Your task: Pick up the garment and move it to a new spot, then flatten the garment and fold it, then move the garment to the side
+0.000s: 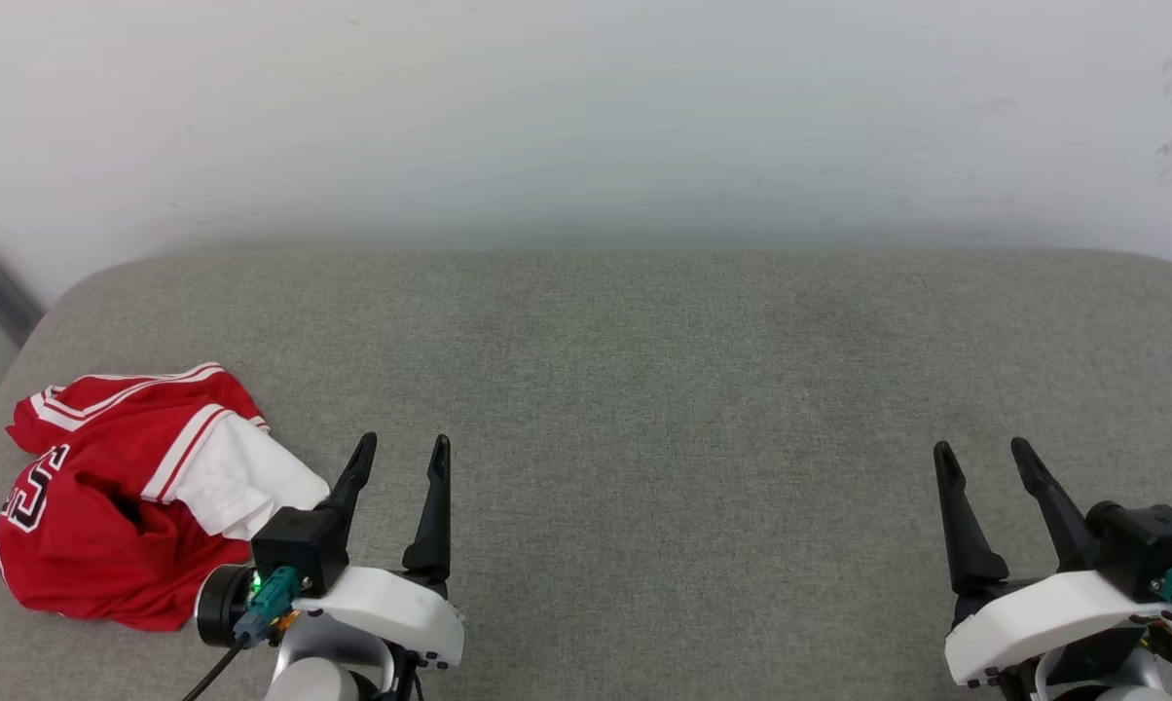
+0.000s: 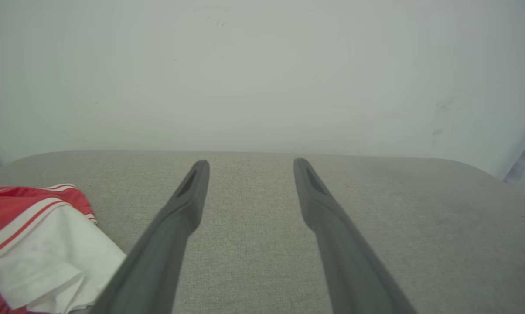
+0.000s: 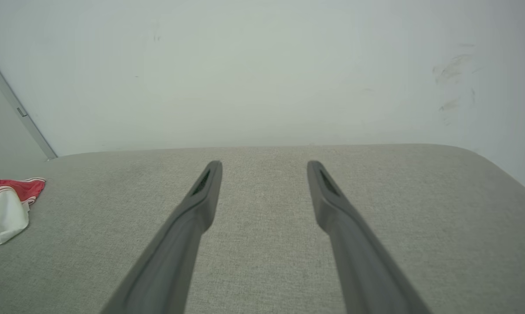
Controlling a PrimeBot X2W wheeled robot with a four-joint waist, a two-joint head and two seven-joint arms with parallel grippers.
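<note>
A wide grey padded surface (image 1: 644,370) stretches before me, with a pale wall (image 1: 586,117) at twelve o'clock. The garment (image 1: 109,526), a crumpled red jersey with a white sleeve uppermost, lies at eight o'clock. My left gripper (image 1: 401,446) hovers just beside it at seven, fingers apart, probably ready to grasp. My right gripper (image 1: 980,450) hangs at five, fingers spread and empty.

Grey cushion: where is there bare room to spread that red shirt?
The grey cushion is bare from the left gripper across to the right gripper and back to the wall. Its near left corner is crowded by the crumpled garment.
</note>
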